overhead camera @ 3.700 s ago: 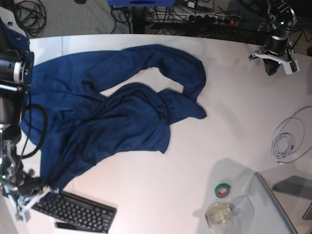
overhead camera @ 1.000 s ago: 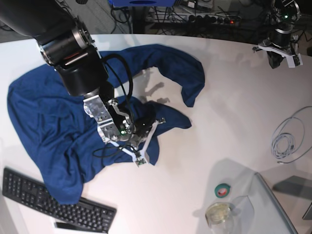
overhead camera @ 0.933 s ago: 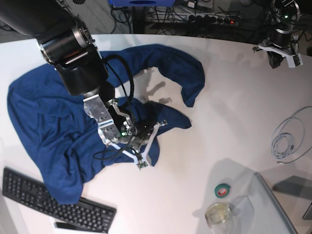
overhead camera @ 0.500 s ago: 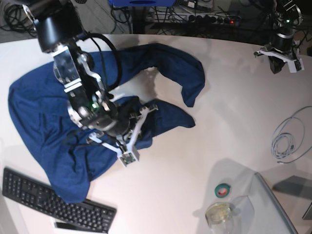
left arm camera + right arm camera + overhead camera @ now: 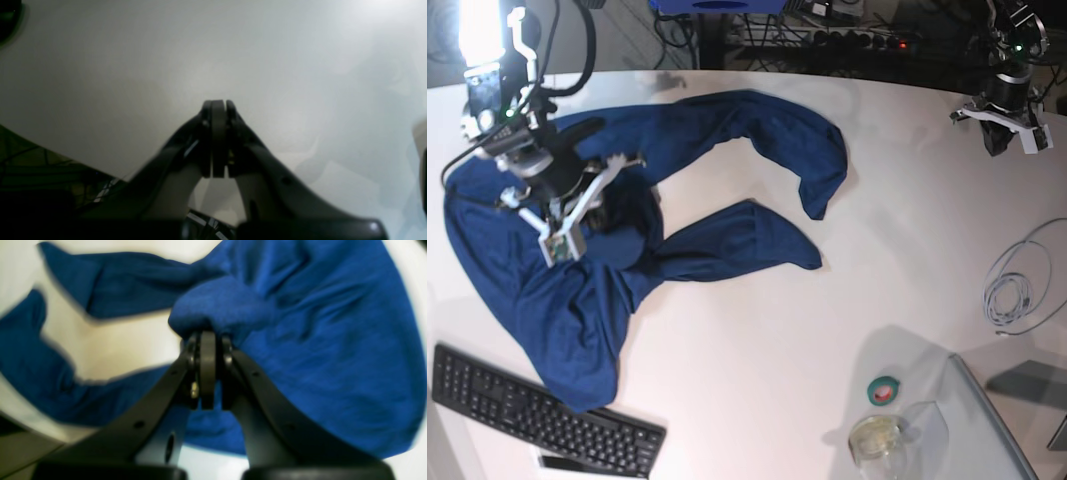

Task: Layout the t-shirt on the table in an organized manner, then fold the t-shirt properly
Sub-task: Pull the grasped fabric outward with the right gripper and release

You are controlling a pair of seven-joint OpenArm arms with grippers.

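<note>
Black keys of a keyboard (image 5: pixel 537 410) occupy the near edge of the white worktop (image 5: pixel 757 380) in the base view, with a green tape roll (image 5: pixel 885 390), a clear round container (image 5: pixel 875 438) and a grey panel (image 5: pixel 997 420) toward the near opposite corner, and a coiled pale cable (image 5: pixel 1012 290) beyond them. Just beyond the keyboard lies the navy t-shirt (image 5: pixel 577 300), crumpled and spread unevenly: its bulk covers that side of the worktop, one arm of fabric runs toward the centre, and a second arches along the far edge before dropping back toward the middle. The right claw (image 5: pixel 592 195) sits over the t-shirt's bulk, its arm reaching in from the far corner with the wrist angled down across the cloth. In the right wrist view the right claw (image 5: pixel 207 340) is closed on a bunched fold of the t-shirt (image 5: pixel 300 340), with the fabric gathered above the tips. At the far opposite corner, well apart from the t-shirt, the left claw (image 5: pixel 1002 140) points down near the worktop edge. In the left wrist view the left claw (image 5: pixel 216 106) is fully closed on nothing, above bare worktop (image 5: pixel 133 66).
</note>
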